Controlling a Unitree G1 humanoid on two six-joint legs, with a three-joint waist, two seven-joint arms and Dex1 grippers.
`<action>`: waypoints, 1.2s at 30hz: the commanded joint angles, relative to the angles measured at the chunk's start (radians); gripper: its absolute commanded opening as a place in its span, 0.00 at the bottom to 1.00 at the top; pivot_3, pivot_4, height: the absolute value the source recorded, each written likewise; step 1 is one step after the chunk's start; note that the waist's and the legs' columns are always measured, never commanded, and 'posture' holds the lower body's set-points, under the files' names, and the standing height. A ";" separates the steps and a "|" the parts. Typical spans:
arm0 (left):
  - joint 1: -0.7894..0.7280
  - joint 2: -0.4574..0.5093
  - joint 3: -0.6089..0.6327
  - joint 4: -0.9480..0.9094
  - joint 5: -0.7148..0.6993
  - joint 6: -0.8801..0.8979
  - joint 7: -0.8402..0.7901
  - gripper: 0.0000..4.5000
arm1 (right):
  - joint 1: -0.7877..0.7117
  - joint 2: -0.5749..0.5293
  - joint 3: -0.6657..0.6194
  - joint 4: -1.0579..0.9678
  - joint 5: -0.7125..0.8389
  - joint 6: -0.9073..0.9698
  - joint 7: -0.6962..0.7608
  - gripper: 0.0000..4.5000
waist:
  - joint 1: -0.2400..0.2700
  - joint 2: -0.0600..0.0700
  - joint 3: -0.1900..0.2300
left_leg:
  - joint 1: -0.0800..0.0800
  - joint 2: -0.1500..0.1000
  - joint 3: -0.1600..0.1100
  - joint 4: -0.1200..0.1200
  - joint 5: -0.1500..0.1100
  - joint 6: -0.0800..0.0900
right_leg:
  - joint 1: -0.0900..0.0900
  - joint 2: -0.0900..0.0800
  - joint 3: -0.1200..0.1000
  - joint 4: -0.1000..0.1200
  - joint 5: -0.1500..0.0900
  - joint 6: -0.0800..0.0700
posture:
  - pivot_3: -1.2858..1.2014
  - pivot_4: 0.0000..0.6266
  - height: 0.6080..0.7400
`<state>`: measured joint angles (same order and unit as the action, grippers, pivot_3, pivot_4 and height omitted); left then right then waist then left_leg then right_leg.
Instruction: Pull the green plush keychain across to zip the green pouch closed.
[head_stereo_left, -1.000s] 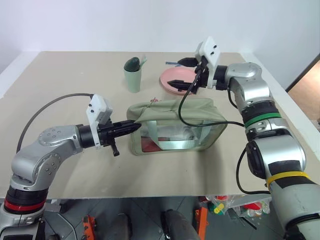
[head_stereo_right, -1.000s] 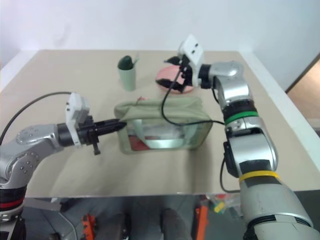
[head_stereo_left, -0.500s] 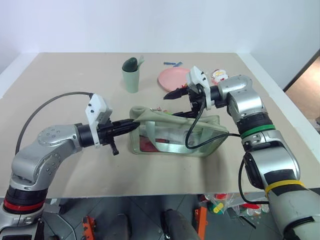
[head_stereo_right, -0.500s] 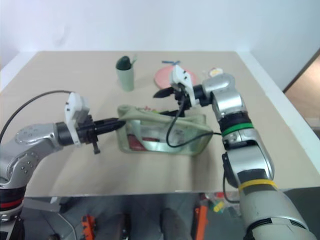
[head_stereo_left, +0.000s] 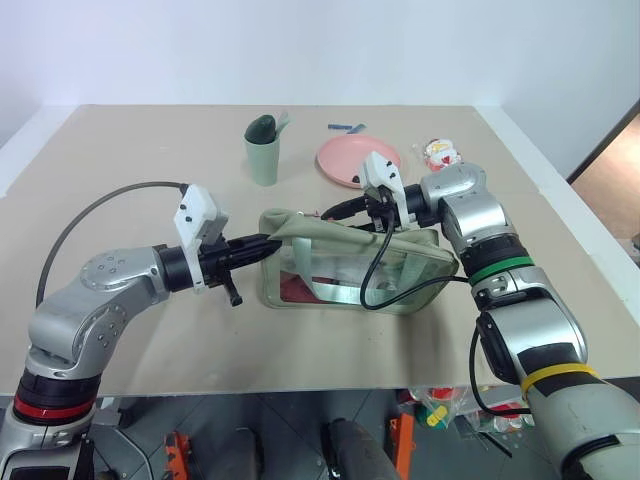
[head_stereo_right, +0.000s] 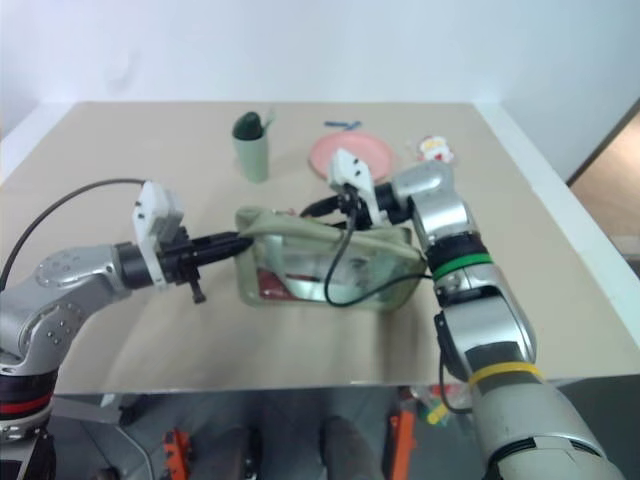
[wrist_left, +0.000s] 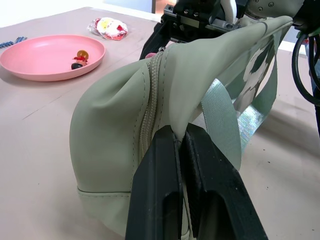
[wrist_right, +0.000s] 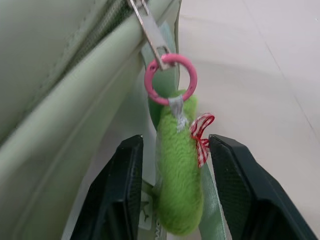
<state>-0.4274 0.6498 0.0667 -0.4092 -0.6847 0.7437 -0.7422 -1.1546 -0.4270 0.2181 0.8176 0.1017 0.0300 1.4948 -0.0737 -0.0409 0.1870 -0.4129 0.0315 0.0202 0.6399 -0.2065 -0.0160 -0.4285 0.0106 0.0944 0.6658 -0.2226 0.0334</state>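
The green pouch (head_stereo_left: 350, 268) lies on its side in the middle of the table, its zipper running along the top. My left gripper (head_stereo_left: 262, 243) is shut on the fabric at the pouch's left end, and in the left wrist view its fingers (wrist_left: 160, 190) pinch a fold beside the zipper. My right gripper (head_stereo_left: 335, 210) is over the top of the pouch, pointing left. In the right wrist view the green plush keychain (wrist_right: 177, 195) hangs from a pink ring (wrist_right: 170, 80) on the zipper pull. It sits between the open fingers (wrist_right: 125, 195), with a narrow gap on each side.
A sage-green cup (head_stereo_left: 264, 152), a pink plate (head_stereo_left: 350, 158) and a small red-and-white packet (head_stereo_left: 440, 153) stand behind the pouch. The right wrist's black cable (head_stereo_left: 372, 285) droops across the pouch's front. Bare table lies in front and to the left.
My right gripper has come down from over the plate to the pouch's top, still pointing left, and its fingers have narrowed around the keychain. The left gripper has kept its hold.
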 joint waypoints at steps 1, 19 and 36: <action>-0.021 -0.015 0.017 -0.003 -0.001 -0.003 0.028 0.00 | -0.038 -0.007 -0.046 0.002 0.016 -0.023 -0.017 0.44 | 0.000 0.000 0.000 | 0.000 0.000 0.000 0.000 0.000 0.000 | 0.000 0.000 0.000 0.000 0.000 0.000 | 0.52 0.24 1.00; -0.040 -0.028 0.002 0.015 0.017 -0.008 0.037 0.00 | -0.023 -0.023 -0.069 -0.022 0.013 -0.017 0.005 0.00 | 0.000 0.000 0.000 | 0.000 0.000 -0.002 0.000 0.000 0.000 | 0.001 0.000 -0.001 0.000 0.000 0.000 | 0.52 0.24 1.00; -0.064 -0.088 0.021 0.042 0.072 -0.026 0.140 0.00 | -0.115 -0.069 -0.154 -0.145 0.051 -0.105 -0.119 0.00 | 0.000 0.000 0.000 | 0.000 0.000 -0.002 0.000 0.000 0.000 | 0.001 -0.001 -0.002 0.000 0.000 0.000 | 0.52 0.24 1.00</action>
<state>-0.4731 0.5651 0.0648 -0.3676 -0.6260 0.7393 -0.6322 -1.2294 -0.4787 0.1041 0.7284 0.1261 -0.0510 1.3992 -0.0733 -0.0409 0.1870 -0.4130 0.0311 0.0184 0.6402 -0.2063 -0.0165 -0.4273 0.0100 0.0928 0.6658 -0.2226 0.0334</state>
